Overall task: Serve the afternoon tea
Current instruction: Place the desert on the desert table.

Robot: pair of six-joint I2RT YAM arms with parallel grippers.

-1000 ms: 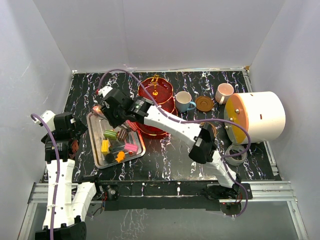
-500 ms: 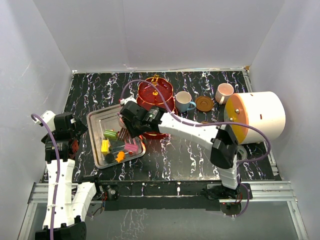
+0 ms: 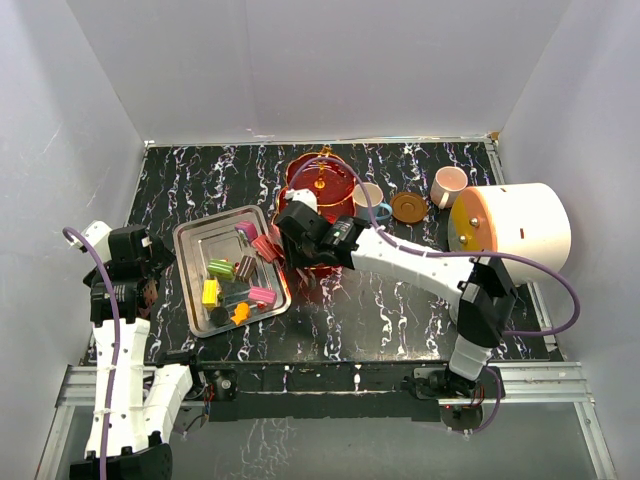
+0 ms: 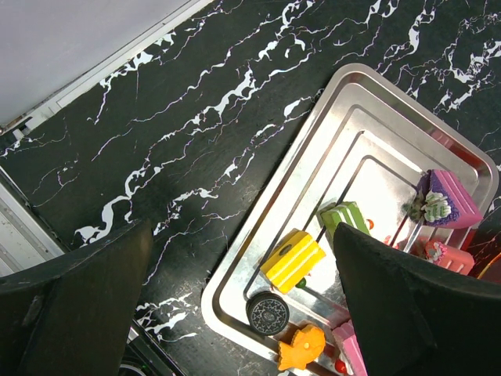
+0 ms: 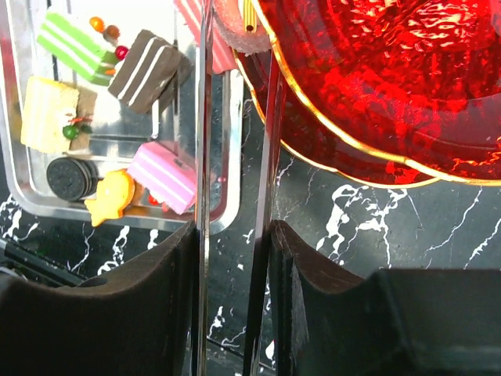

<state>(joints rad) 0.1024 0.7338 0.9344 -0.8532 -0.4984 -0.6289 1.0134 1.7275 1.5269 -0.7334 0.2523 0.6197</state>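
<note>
The translucent red three-tier stand [image 3: 320, 185] with a gold rod stands at mid-table. Several block sweets [image 3: 235, 285] lie on the silver tray [image 3: 190, 240]. My right gripper [image 3: 300, 245] is shut on silver tongs [image 5: 203, 157], between the tray and the stand [image 5: 376, 86]. At the tong tips a pink striped sweet [image 5: 227, 23] sits by the stand's lower rim. My left gripper [image 4: 239, 305] is open and empty, just left of the tray. The blue cup [image 3: 368, 195], one brown saucer [image 3: 407, 207] and the pink cup [image 3: 448, 185] stand right of the stand.
The big white cylinder with an orange face [image 3: 515, 230] lies at the right. The left wrist view shows a yellow sweet [image 4: 292, 259], a green one [image 4: 350, 219], a black round biscuit [image 4: 267, 312] and an orange fish [image 4: 301, 347] on the tray [image 4: 313, 157]. White walls enclose the table.
My right arm has swung right, from over the tray's far side to the gap between tray and stand, with the tongs in its grip. The left arm has not moved.
</note>
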